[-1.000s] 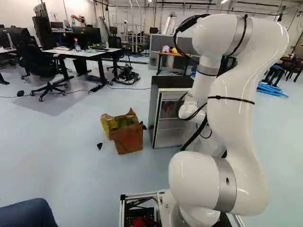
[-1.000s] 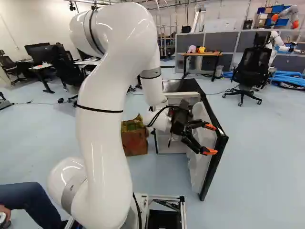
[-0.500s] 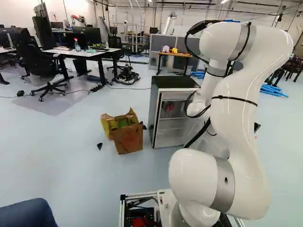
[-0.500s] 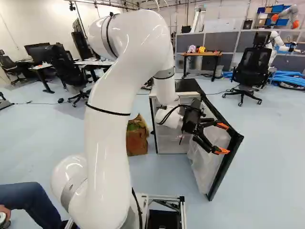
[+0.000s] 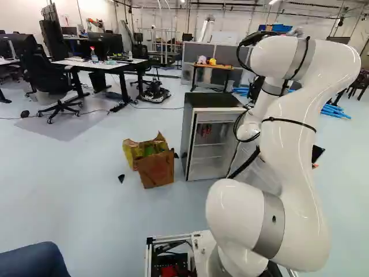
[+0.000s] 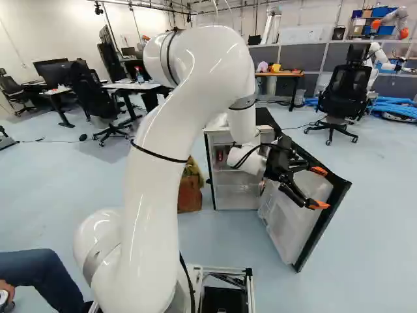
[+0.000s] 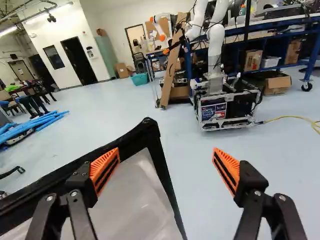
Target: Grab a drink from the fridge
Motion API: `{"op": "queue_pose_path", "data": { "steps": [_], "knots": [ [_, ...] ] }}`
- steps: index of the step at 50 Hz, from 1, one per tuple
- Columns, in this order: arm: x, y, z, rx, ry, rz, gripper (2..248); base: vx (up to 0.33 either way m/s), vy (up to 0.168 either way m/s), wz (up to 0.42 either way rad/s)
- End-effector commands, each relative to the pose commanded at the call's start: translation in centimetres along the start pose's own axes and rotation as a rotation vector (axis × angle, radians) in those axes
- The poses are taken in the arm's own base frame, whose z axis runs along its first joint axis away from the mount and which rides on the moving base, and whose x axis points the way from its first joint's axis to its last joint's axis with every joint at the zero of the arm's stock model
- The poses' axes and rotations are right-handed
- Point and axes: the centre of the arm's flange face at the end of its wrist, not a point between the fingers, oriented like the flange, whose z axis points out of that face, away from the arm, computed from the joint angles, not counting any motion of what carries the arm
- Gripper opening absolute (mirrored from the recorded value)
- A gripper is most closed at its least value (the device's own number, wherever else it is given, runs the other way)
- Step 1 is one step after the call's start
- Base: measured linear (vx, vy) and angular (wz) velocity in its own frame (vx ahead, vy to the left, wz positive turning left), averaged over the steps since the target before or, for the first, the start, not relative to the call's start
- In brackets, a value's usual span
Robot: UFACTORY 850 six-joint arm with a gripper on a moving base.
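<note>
The claw (image 7: 165, 170) is spread, and the red drink (image 5: 204, 130), which is on the upper shelf inside the fridge (image 5: 187, 135), is probably a slippery can with thin walls, to be taken gently around its middle.

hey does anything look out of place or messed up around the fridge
A brown bag or box sits on the floor beside the fridge, its top crumpled and uneven, with a small dark scrap lying near it. Both look like stray clutter. The door is open, but that fits getting a drink.
</note>
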Motion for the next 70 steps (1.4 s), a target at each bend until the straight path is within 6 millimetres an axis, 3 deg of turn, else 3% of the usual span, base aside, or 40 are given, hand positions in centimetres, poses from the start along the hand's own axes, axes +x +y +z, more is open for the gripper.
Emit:
{"op": "queue_pose_path", "data": {
  "steps": [13, 26, 45, 70],
  "knots": [
    [-0.1, -1.4, 2.5, 0.010, -0.008, 0.021, 247, 0.000, 0.000, 0.000],
    [0.2, -0.9, 2.7, 0.016, -0.005, 0.012, 247, 0.000, 0.000, 0.000],
    [1.0, 1.3, 1.2, 0.171, -0.022, -0.077, 247, 0.000, 0.000, 0.000],
    [2.1, 4.2, -2.3, 0.430, -0.059, -0.198, 247, 0.000, 0.000, 0.000]
  ]
}}
